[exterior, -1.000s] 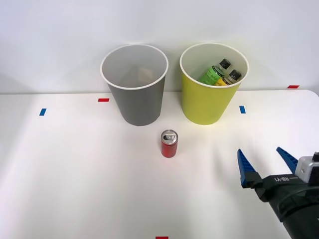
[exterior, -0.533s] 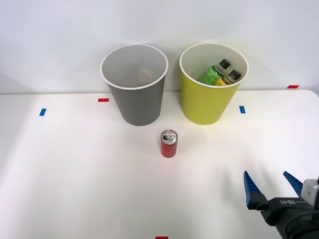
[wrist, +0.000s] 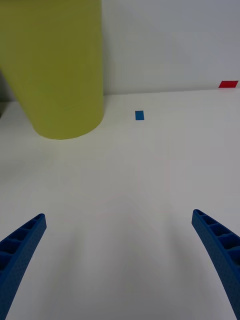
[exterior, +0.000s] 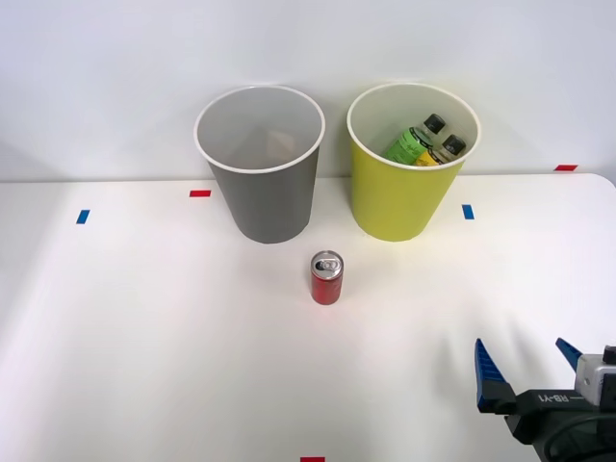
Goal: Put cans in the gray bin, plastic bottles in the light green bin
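The gray bin (exterior: pixel 260 164) stands empty. Just in front of it, the red can (exterior: pixel 326 278) sits upright on the counter (exterior: pixel 144 337). Right of the gray bin, the light green bin (exterior: pixel 412 162) holds both plastic bottles (exterior: pixel 423 141). The right gripper (exterior: pixel 527 366), fingers spread and empty, has drawn back toward the counter's near right corner, so the can remains unsorted.

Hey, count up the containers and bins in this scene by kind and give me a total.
Small red drink can with silver top: 1
Slim black-capped plastic bottles, green label and yellow label: 2
Tall round bins, gray and yellow-green: 2
Total: 5
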You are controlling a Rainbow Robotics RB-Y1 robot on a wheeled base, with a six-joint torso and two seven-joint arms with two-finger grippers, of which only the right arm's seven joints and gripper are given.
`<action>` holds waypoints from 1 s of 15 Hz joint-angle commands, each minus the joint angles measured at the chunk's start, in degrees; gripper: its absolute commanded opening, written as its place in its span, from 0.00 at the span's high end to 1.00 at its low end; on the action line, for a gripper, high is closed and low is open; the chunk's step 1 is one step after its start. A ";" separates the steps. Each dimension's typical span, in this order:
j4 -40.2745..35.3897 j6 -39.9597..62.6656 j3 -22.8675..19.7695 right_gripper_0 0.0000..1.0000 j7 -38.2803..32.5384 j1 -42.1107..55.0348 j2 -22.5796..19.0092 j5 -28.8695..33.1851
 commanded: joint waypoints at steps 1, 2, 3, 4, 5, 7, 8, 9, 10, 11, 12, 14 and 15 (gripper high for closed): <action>0.10 0.75 1.44 0.00 -7.14 -0.45 6.01 13.60; 0.62 0.66 1.88 0.00 -10.04 -0.81 6.36 16.67; 2.82 -1.80 2.58 0.00 -13.82 -1.69 6.18 20.72; 5.72 -5.40 3.11 0.00 -17.43 -2.83 6.01 23.88; 8.27 -8.30 3.37 0.00 -20.50 -3.88 5.83 26.52; 11.61 -13.75 4.07 0.00 -26.57 -4.59 5.30 31.18; 13.02 -16.47 4.34 0.00 -28.94 -4.41 5.04 32.93; 14.69 -19.90 4.51 0.00 -30.79 -4.32 4.07 34.16; 15.92 -22.63 4.78 0.00 -30.43 -4.32 2.93 34.25; 17.50 -26.05 5.13 0.00 -30.08 -4.32 1.70 34.25; 20.22 -31.42 5.66 0.00 -29.56 -4.32 0.03 34.08; 22.95 -37.22 6.62 0.00 -28.41 -3.71 -2.08 33.64; 23.12 -38.36 7.41 0.00 -24.46 -2.48 -3.05 32.23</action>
